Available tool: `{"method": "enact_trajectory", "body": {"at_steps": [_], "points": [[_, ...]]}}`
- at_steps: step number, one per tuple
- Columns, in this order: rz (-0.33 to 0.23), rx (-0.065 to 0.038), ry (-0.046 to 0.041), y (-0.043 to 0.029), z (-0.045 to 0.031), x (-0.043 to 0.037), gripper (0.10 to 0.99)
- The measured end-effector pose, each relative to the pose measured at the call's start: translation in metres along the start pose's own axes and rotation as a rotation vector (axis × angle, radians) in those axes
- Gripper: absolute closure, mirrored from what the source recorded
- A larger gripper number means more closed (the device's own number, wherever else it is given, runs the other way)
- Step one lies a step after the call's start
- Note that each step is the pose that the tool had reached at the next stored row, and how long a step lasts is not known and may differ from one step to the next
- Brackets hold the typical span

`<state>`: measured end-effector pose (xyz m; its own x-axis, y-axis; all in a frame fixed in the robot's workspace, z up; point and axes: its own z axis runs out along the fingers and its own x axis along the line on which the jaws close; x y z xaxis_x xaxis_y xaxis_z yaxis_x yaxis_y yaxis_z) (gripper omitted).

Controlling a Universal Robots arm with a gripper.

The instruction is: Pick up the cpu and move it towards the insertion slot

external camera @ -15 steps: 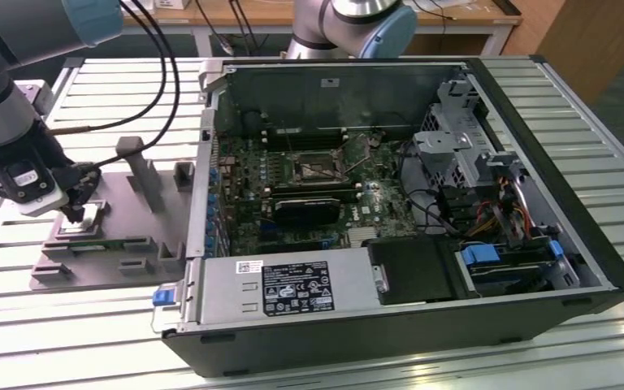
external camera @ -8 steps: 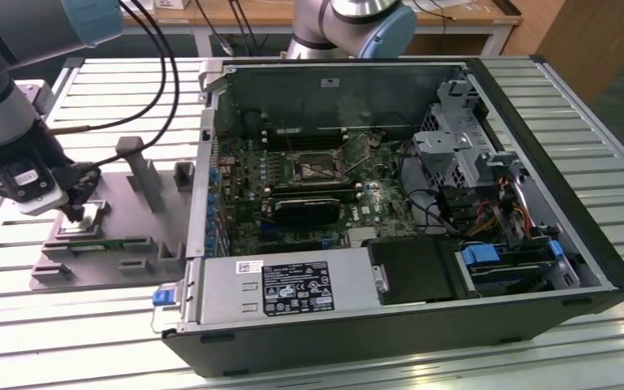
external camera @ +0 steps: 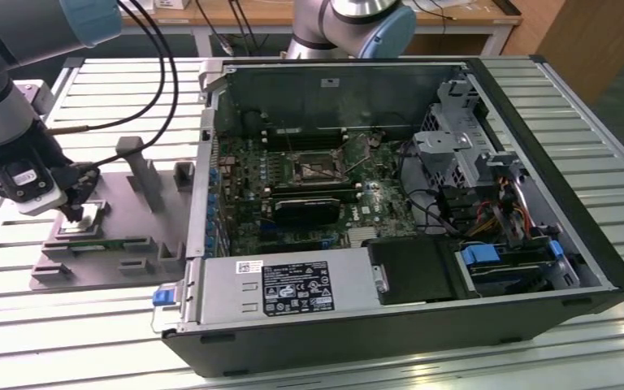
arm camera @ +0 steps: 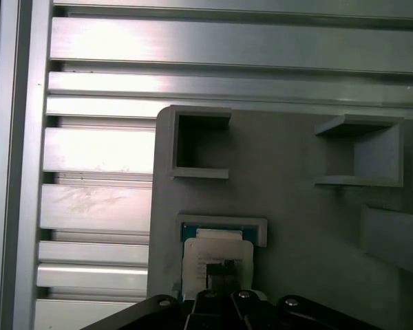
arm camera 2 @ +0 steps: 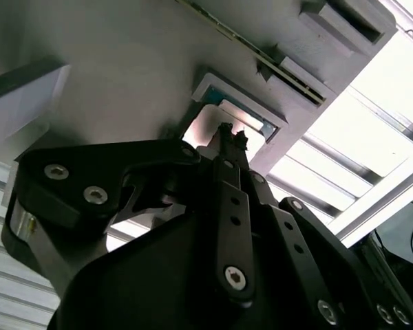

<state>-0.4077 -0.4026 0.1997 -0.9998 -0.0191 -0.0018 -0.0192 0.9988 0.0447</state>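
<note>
Cpu [arm camera: 201, 256] in tray [arm camera: 296, 227] pocket w/ gripper [arm camera: 224, 269] over.

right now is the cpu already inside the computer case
No, the cpu lies in its nest on the gray fixture plate outside the computer case, under the gripper.

Even overhead light fills the exterior view: the slatted tabletop [external camera: 572, 106] shines pale, while the open computer case [external camera: 334, 85] is dim inside. In the second wrist view the slats beside the grey fixture plate [arm camera 2: 124, 62] burn out to white and the tool [arm camera 2: 230, 134] is a dark backlit mass. In the first wrist view glare streaks the slats beside that plate.
</note>
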Motion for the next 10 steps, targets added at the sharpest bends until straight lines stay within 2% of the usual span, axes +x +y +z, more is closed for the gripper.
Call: {"method": "enact_trajectory", "body": {"at_steps": [1,2,3,6,7,9,10], "points": [[0.000,0.000,0.0000,0.0000,0.0000,0.0001,0.973],[0.000,0.000,0.0000,0.0000,0.0000,0.0001,0.918],[0.000,0.000,0.0000,0.0000,0.0000,0.0002,0.918],[0.000,0.000,0.0000,0.0000,0.0000,0.0004,0.737],[0.000,0.000,0.0000,0.0000,0.0000,0.0005,0.737],[0.000,0.000,0.0000,0.0000,0.0000,0.0006,0.620],[0.000,0.000,0.0000,0.0000,0.0000,0.0006,0.620]]}}
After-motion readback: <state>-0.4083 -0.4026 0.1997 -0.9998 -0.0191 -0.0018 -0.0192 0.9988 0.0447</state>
